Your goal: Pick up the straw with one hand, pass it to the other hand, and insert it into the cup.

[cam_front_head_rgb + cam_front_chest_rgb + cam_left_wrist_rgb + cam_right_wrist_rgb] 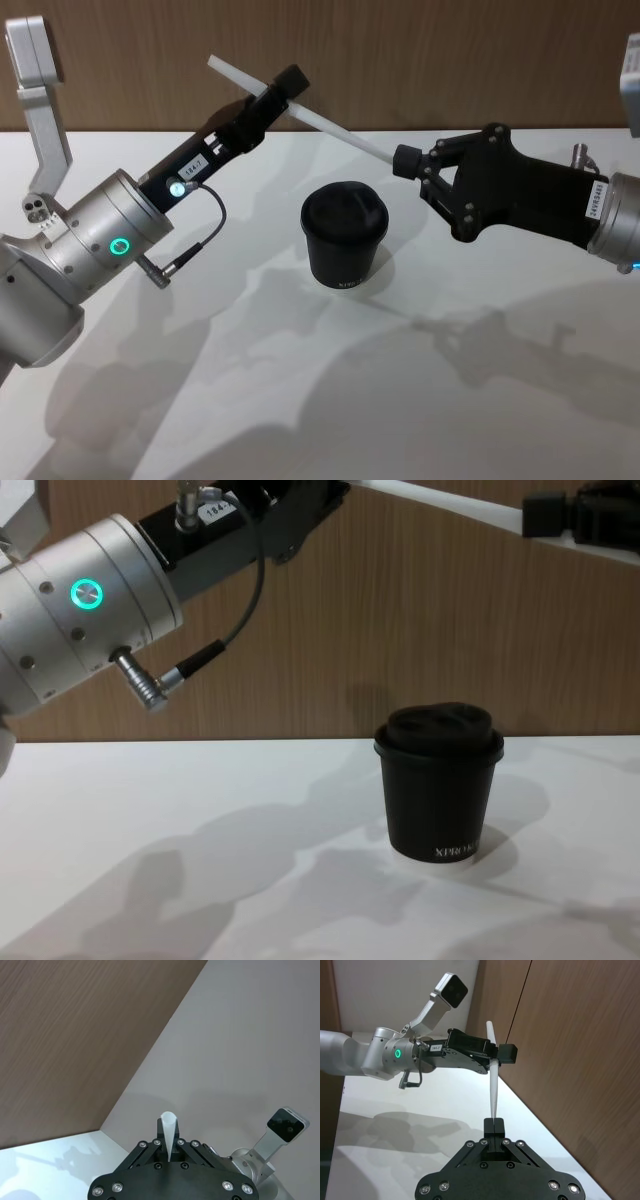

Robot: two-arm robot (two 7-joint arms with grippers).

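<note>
I read both claws fully closed on the white straw (pixel 335 128), which is held in the air. The left gripper (pixel 283 88) clamps near 1 end and the right gripper (pixel 405 160) pinches the other tip. The lidded black XPRO cup (pixel 345 238) stands on the table (pixel 200 400) below.

My left gripper (pixel 283 88) is long and black, with a silver wrist (pixel 75 255) and a green ring (pixel 119 246). My right gripper (pixel 405 160) is black and blocky.
</note>
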